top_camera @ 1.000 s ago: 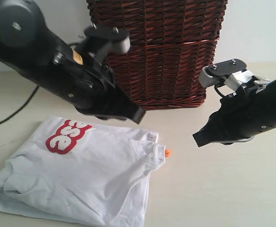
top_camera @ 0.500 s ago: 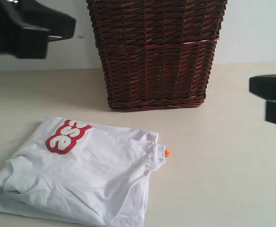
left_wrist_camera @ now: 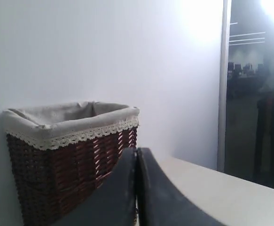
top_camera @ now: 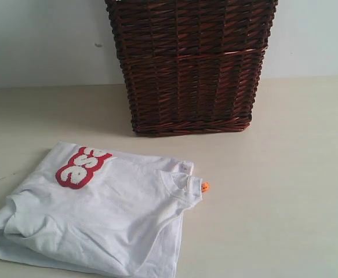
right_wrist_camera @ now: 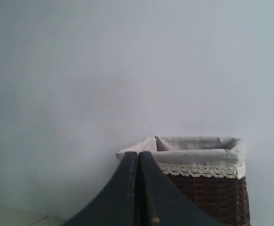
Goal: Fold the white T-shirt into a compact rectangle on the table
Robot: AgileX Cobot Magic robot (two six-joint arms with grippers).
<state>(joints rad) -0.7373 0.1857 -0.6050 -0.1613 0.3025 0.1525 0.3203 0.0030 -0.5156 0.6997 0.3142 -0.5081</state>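
The white T-shirt point(top_camera: 99, 217) lies folded into a rough rectangle on the table point(top_camera: 273, 202) at the front left, its red lettering point(top_camera: 82, 167) facing up near the far corner and a small orange tag point(top_camera: 204, 186) at the collar. Neither arm shows in the exterior view. My left gripper point(left_wrist_camera: 137, 153) is shut with nothing between its fingers, raised and pointing past the basket point(left_wrist_camera: 66, 160) toward the wall. My right gripper point(right_wrist_camera: 138, 156) is likewise shut and empty, held high with the basket point(right_wrist_camera: 207, 183) behind it.
A tall dark wicker basket point(top_camera: 195, 63) with a grey lace-trimmed liner point(left_wrist_camera: 71, 125) stands at the back centre against a white wall. Bare tabletop lies to the right of the shirt.
Both arms have pulled up and out of the exterior view, the left one toward the upper left and the right one off to the right. The shirt has not moved.
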